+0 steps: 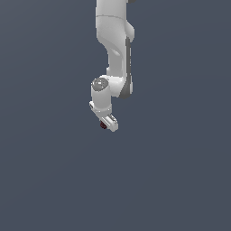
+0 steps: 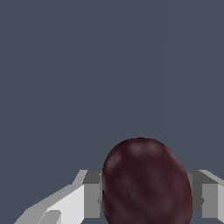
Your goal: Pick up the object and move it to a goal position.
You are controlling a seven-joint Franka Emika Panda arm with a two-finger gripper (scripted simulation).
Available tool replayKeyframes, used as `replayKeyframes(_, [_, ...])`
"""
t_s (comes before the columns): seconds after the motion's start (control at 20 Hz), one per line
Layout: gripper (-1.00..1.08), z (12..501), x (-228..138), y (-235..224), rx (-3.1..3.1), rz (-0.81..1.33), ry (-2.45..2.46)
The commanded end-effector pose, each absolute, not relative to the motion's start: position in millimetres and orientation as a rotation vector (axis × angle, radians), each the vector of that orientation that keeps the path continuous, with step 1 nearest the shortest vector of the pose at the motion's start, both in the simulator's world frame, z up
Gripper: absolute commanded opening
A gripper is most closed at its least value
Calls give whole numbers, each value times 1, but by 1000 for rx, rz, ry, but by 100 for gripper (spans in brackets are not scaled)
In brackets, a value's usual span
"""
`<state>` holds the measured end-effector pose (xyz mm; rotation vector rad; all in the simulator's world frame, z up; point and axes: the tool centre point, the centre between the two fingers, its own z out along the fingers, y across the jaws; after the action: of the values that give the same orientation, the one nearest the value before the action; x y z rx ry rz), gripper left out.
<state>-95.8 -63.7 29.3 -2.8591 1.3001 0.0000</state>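
The object is a dark red, roundish lump (image 2: 146, 183). In the wrist view it fills the space between my two fingers, whose grey pads (image 2: 92, 199) press against both of its sides. In the exterior view only a small dark red speck of the object (image 1: 103, 126) shows at the edge of my white gripper (image 1: 108, 124), which hangs at the end of the arm and points down. The gripper is shut on the object. Whether it rests on the surface or is lifted off it cannot be told.
Only a plain, even dark grey-blue surface (image 1: 171, 171) surrounds the arm in both views. No goal marker or other object shows.
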Motion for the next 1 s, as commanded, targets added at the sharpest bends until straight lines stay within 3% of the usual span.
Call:
replayKeyframes(0.0, [-100, 32, -96, -66, -2859, -1, 1301])
replayKeyframes(0.4, [-100, 63, -94, -93, -2858, -1, 1301])
replayKeyframes(0.95, [-100, 149, -90, -167, -2858, 0, 1303])
